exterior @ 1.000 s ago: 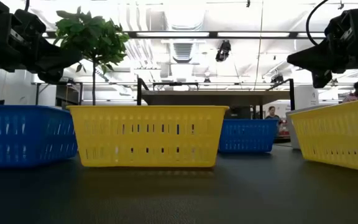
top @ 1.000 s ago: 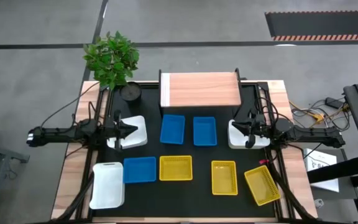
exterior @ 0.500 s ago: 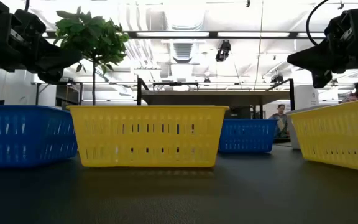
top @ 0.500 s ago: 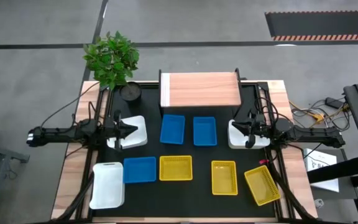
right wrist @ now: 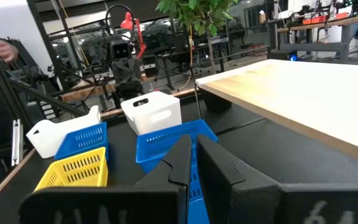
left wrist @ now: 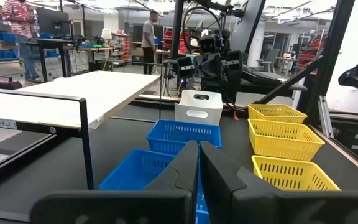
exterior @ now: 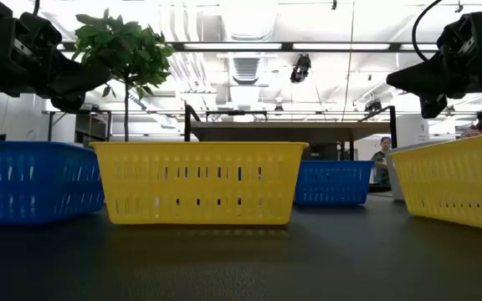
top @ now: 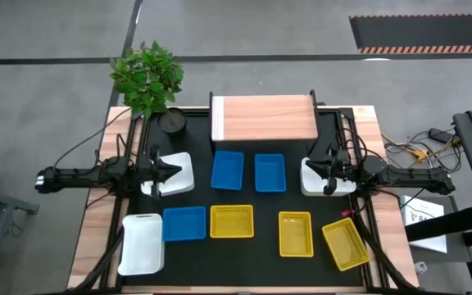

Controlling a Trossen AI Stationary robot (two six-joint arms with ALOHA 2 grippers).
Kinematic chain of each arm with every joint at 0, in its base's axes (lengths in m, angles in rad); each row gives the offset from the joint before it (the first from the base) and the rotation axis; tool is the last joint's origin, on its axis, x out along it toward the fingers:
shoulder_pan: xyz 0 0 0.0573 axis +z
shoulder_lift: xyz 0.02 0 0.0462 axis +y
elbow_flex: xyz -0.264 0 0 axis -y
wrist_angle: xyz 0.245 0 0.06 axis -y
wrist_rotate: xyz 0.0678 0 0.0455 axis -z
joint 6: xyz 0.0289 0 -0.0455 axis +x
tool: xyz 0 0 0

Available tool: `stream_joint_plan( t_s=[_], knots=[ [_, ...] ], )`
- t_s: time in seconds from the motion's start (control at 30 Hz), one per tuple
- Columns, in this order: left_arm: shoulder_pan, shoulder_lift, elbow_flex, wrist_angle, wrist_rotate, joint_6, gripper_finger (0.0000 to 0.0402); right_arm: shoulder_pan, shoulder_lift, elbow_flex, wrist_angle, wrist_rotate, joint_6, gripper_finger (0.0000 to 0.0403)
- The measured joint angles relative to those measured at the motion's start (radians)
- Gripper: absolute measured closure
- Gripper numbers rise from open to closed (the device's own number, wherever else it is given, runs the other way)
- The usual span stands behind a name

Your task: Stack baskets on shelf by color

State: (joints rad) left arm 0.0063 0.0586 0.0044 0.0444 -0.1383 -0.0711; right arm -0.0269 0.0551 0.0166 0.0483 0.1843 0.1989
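The light wood-topped shelf [top: 264, 117] stands at the far edge of the black table mat [top: 256, 270], long axis running left-right, nothing on it. Of the perforated plastic baskets, two blue ones [top: 227, 170] [top: 270, 172] lie lengthwise toward the shelf at mid-mat, the third blue one [top: 184, 223] crosswise near the front beside a yellow one [top: 232, 221]; two more yellow [top: 295, 233] [top: 344, 243] lie front right, the last skewed. The left gripper [top: 173, 170] hangs clenched over a white basket [top: 183, 173], the right gripper [top: 314, 170] likewise over another [top: 313, 182]; the third white [top: 142, 243] rests front left
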Motion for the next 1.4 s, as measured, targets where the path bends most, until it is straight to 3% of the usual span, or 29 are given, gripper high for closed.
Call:
stream_joint_plan(
  t_s=[0.77, 0.83, 1.0, 1.2, 1.4],
  knots=[
    [0.0, 0.0, 0.0, 0.013, -0.002, 0.023, 0.0402, 0.0, 0.0, 0.0, 0.0, 0.0, 0.0, 0.0385],
    [-0.001, 0.004, 0.0, 0.09, 0.005, -0.041, 0.0402, 0.0, 0.0, 0.0, 0.0, -0.002, 0.043, 0.0385],
    [-0.001, 0.024, 0.0, 0.299, 0.121, -0.2, 0.0402, 0.002, 0.0, 0.0, 0.0, -0.025, 0.438, 0.0385],
    [-0.001, 0.062, 0.0, 0.53, 0.128, -0.291, 0.0402, 0.0, 0.0, 0.0, -0.001, 0.025, 0.305, 0.0385],
    [-0.001, 0.131, 0.0, 0.651, 0.128, -0.286, 0.0402, 0.0, 0.0, 0.0, 0.0, 0.026, 0.17, 0.0385]
  ],
)
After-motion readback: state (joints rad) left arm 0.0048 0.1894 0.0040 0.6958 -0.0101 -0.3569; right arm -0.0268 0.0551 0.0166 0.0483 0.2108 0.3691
